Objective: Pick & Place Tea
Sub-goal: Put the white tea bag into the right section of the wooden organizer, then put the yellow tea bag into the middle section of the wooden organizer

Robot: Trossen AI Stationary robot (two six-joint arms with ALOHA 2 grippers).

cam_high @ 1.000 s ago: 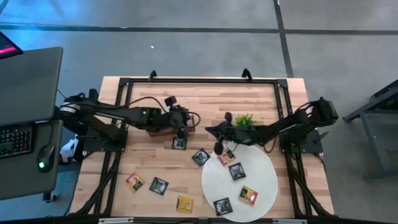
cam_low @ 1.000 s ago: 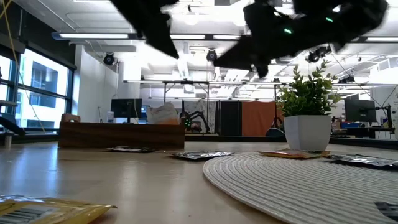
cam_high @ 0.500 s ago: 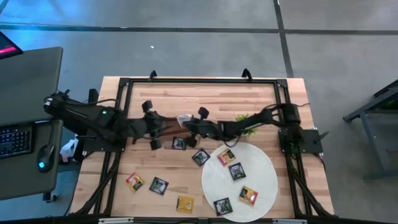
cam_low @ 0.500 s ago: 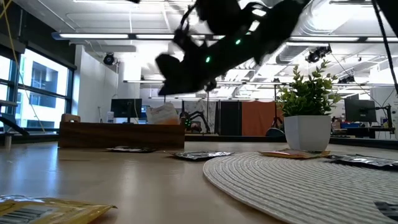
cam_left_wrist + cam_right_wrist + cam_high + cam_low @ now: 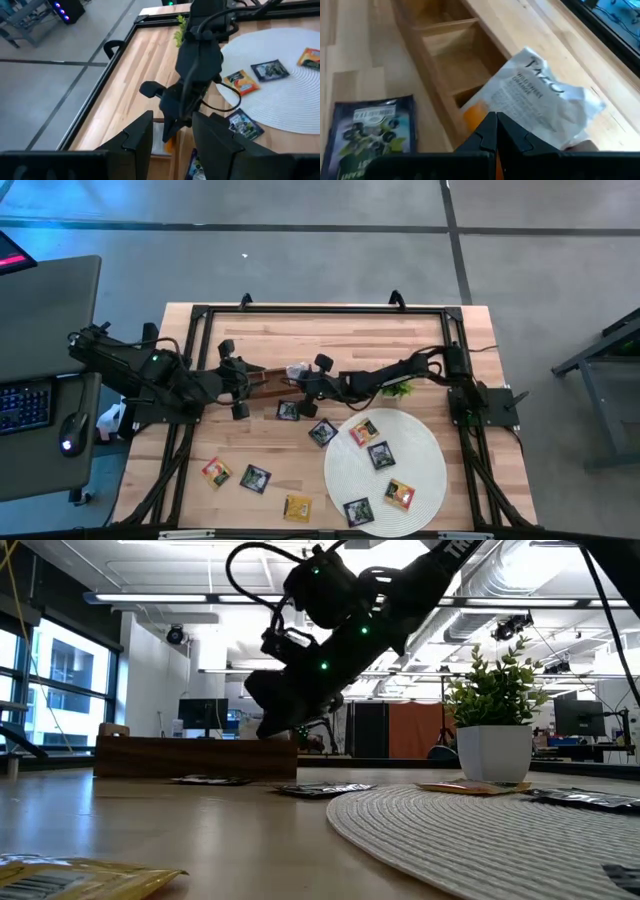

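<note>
A crumpled white-and-orange tea packet (image 5: pixel 296 370) (image 5: pixel 535 95) sticks up out of the right end compartment of the brown wooden tray (image 5: pixel 262 383). My right gripper (image 5: pixel 304 380) (image 5: pixel 495 125) reaches in from the table's right, shut, its tips at the packet's orange end. My left gripper (image 5: pixel 236 380) (image 5: pixel 172 150) hovers open over the tray's left part with nothing between its fingers. A black packet (image 5: pixel 288 410) (image 5: pixel 372 132) lies flat on the table just in front of the tray. My right gripper's shut fingertips (image 5: pixel 492 122) stand at the packet's orange lower end (image 5: pixel 476 112), slanting down from the table's right. They hide the spot itself, so I cannot tell whether they press it or stop just short. The packet stays propped in the tray.
The round white mat (image 5: pixel 425 445) at the front right carries several packets. Another black packet (image 5: pixel 322 432) lies beside it, and three more (image 5: pixel 255 478) lie near the front edge. A small potted plant (image 5: pixel 490 730) stands under my right arm.
My left gripper has drawn back from the tray's right end toward the table's left edge and risen. My right gripper has swung from the mat's far edge toward the table's left and sunk to the tray, tipping further down. The white-and-orange packet has stayed where it was.
</note>
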